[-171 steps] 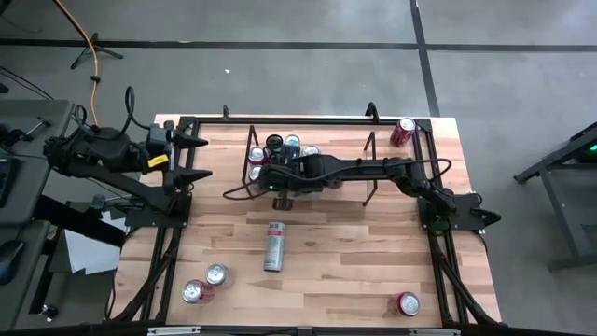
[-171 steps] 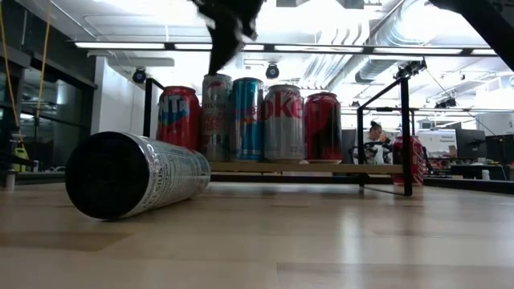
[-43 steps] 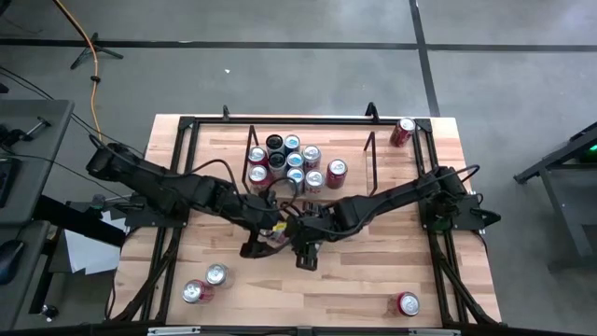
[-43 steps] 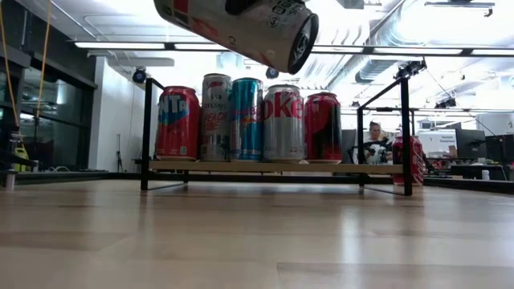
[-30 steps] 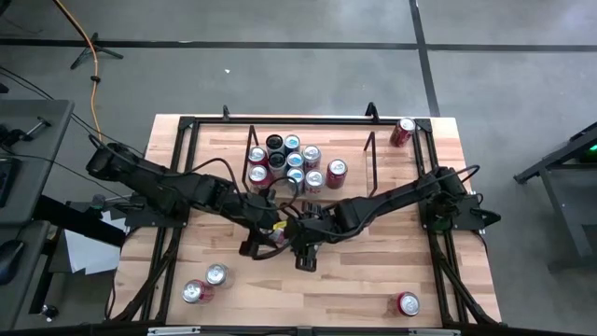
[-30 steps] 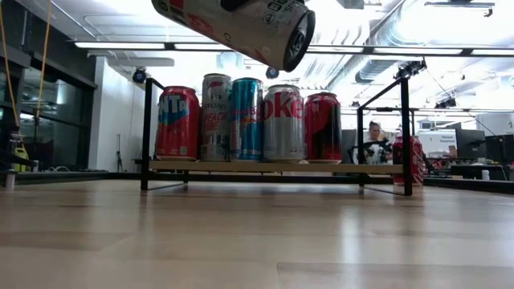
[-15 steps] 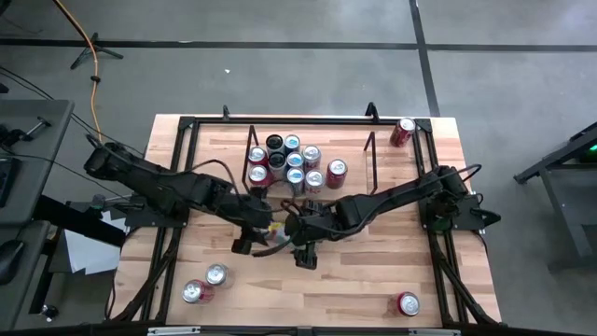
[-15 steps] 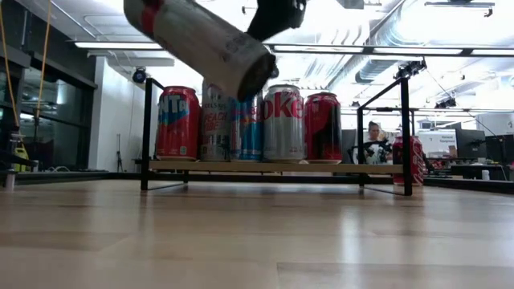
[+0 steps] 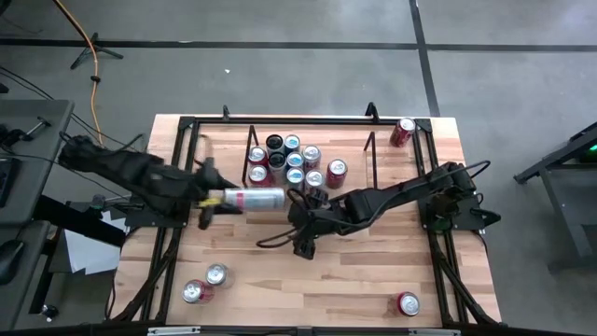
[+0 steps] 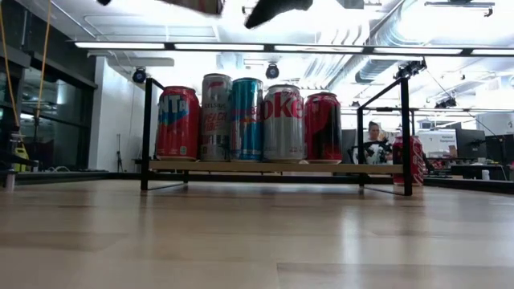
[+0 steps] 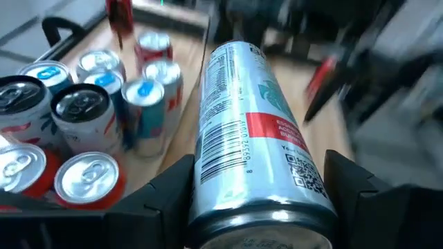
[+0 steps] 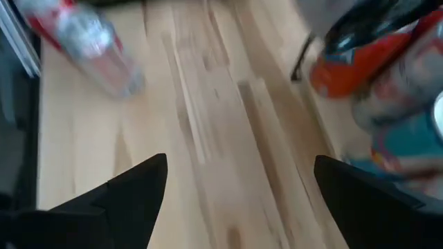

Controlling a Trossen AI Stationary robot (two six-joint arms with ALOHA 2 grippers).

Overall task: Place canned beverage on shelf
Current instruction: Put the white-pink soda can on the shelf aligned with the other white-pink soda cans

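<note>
Handoff done: right fingers (image 9: 300,245) let go, spread wide, empty; my left fingers (image 9: 207,199) clamp can (image 9: 250,199); right takes it back next.

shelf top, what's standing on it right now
A cluster of upright drink cans fills one end of the low black-rod shelf; the low view shows five in front, hiding those behind. The rest is bare.

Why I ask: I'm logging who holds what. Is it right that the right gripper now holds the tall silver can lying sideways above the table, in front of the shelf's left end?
Not quite: the left gripper holds the tall silver can, not the right one. The high view and the left wrist view show it. The right gripper is open and empty. The can is indeed sideways, in front of the shelf's left end.
</note>
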